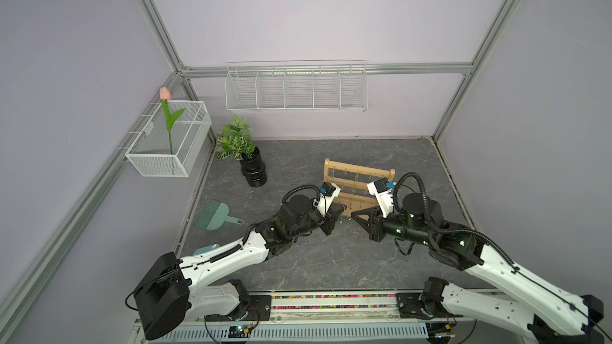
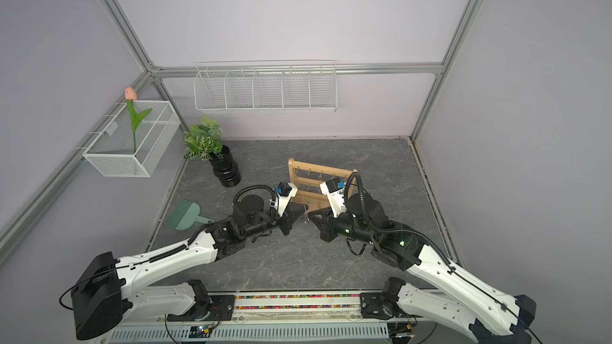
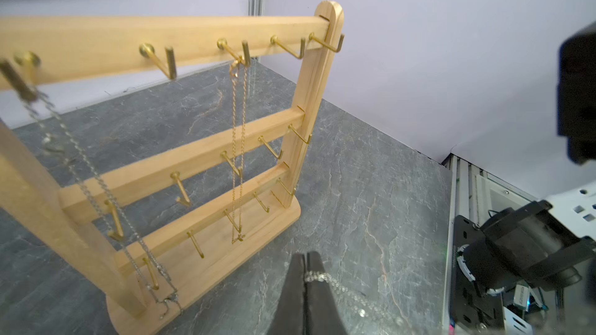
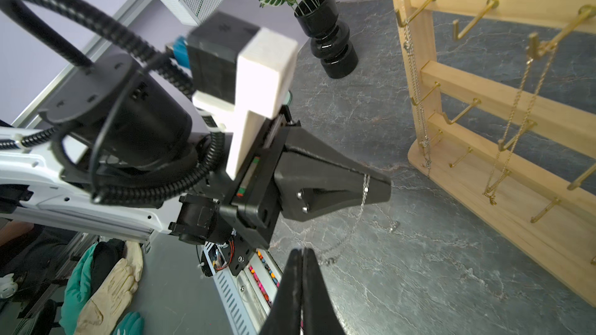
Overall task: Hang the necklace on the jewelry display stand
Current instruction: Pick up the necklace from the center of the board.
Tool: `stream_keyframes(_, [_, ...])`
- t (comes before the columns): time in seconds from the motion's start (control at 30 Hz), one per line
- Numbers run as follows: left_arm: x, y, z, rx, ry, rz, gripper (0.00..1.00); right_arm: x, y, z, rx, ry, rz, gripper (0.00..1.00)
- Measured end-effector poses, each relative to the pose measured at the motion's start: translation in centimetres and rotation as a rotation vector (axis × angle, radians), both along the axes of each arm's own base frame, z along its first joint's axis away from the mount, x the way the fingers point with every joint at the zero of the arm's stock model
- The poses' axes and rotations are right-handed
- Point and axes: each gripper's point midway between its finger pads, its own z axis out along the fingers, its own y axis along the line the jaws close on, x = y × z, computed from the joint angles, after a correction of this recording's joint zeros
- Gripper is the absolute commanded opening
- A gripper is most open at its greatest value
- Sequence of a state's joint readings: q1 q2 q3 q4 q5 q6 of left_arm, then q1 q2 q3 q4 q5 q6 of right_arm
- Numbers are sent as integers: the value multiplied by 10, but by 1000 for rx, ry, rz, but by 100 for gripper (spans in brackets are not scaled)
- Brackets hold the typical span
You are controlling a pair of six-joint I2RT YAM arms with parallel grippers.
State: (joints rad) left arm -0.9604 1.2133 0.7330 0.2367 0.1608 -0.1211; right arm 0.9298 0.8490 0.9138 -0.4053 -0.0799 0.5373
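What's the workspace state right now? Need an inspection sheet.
Surface: grey marbled tabletop, no damage seen.
Job's things: jewelry display stand upright, gold chain and silver chain already hung; necklace pinched in left pincer, trailing down.
Clutter: potted plant, green dustpan, both apart from stand.
Pincers: left pincer shut on necklace; right pincer shut, hold on necklace unclear.
Cables: black conduit loops over both wrists, no snag seen.
Surroundings: lilac walls, white wire baskets, tulip in one.

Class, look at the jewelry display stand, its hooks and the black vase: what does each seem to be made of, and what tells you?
Jewelry display stand: pale, matt-looking wood, with visible grain. Hooks: brass-coloured metal, with shiny glints. Black vase: glossy, with sharp reflections; ceramic, glass or plastic, cannot tell.
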Motion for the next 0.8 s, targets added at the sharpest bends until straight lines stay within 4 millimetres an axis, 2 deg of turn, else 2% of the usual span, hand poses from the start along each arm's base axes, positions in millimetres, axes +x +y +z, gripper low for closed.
stream_keyframes(0.17, [4,-3,23,-10,-44,0,0,-4,3,-17,-16,14,32,10])
stream_keyframes(0.27, [5,-4,34,-8,-70,-5,0,-6,2,-28,-34,23,43,21])
stream_keyframes(0.47, [5,-6,52,-2,-106,-15,0,-11,-6,-23,-18,-18,45,32])
stream_keyframes(0.63, [3,-8,59,7,-124,-30,0,-4,-20,-10,2,-79,-11,30])
stream_keyframes(0.8, [-1,-10,59,29,-135,-49,0,9,-31,-6,-22,-127,-72,27])
